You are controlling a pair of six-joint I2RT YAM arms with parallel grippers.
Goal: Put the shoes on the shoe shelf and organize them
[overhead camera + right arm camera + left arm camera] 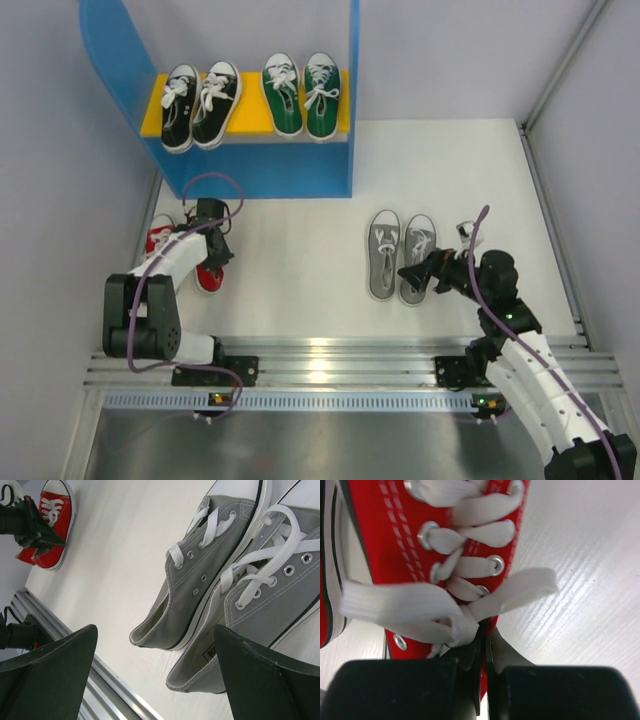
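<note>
Your left gripper (pixel 482 642) is clamped on a red shoe (pixel 395 535) at the table's (pixel 300 250) 9 o'clock, while your right gripper (pixel 410 272) holds its fingers apart just above the right-hand shoe of the grey pair (pixel 400 255) at 3 o'clock, with the shoe shelf (pixel 250 172) at 11.

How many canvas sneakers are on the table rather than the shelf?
4: two grey canvas sneakers side by side right of centre; two red canvas sneakers at left, partly hidden under the left arm.

top: overhead | left wrist: close, red shoes (pixel 390 535) | right wrist: shares them
</note>
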